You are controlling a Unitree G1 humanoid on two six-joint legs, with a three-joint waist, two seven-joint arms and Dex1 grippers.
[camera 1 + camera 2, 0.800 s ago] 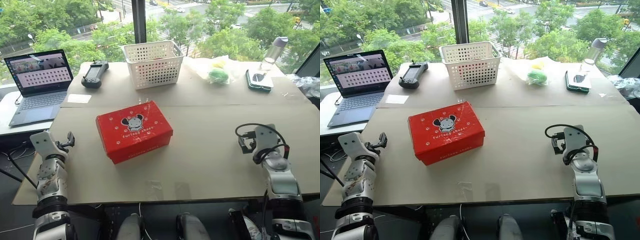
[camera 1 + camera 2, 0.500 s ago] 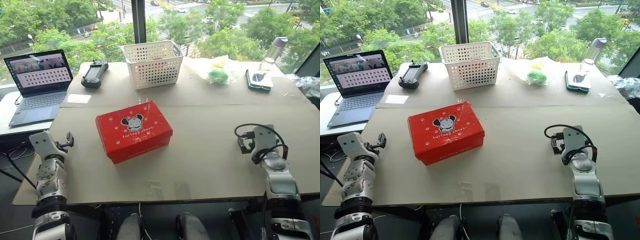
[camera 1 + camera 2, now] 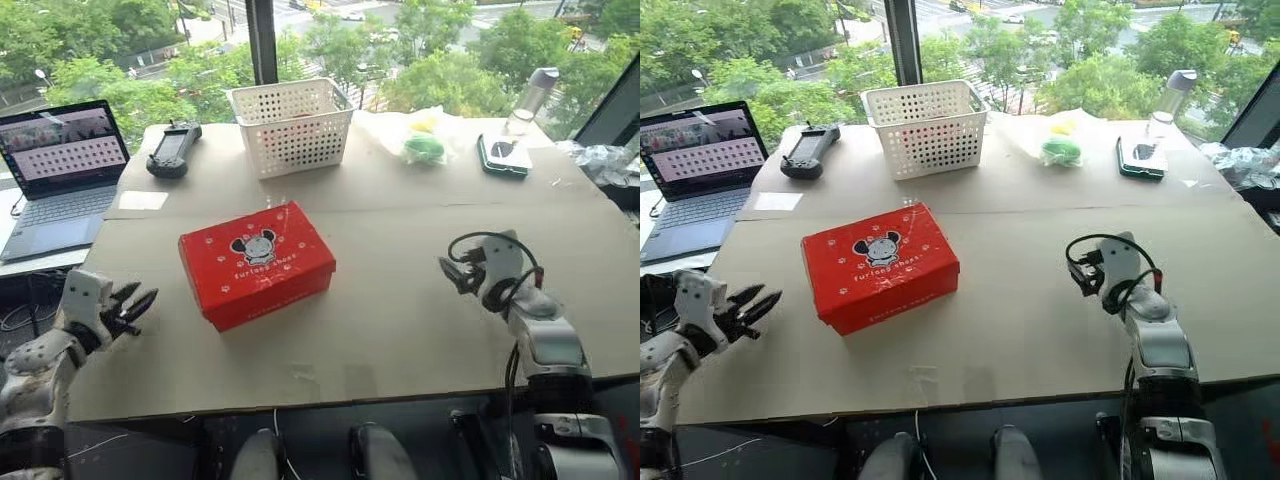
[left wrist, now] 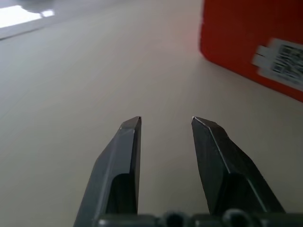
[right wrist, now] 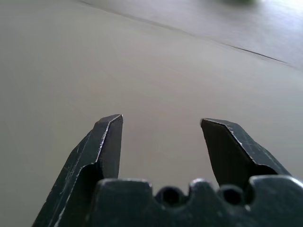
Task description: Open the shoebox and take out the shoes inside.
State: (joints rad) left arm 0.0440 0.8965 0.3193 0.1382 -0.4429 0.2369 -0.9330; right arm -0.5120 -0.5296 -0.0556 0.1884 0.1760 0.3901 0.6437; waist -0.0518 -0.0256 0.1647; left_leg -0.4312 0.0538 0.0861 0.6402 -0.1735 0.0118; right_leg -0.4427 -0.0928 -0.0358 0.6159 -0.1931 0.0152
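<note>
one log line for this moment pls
shoebox: closed, on table | left gripper: open, empty, beside box | right gripper: open, empty, apart from box | shoes: not seen

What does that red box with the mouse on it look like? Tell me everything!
The red rectangular cardboard shoebox lies flat on the tan cardboard-covered table, lid shut, turned a bit askew. Its top shows a cartoon big-eared animal, white lettering and paw prints; one end wears a white barcode sticker. Nothing touches it but the table.
</note>
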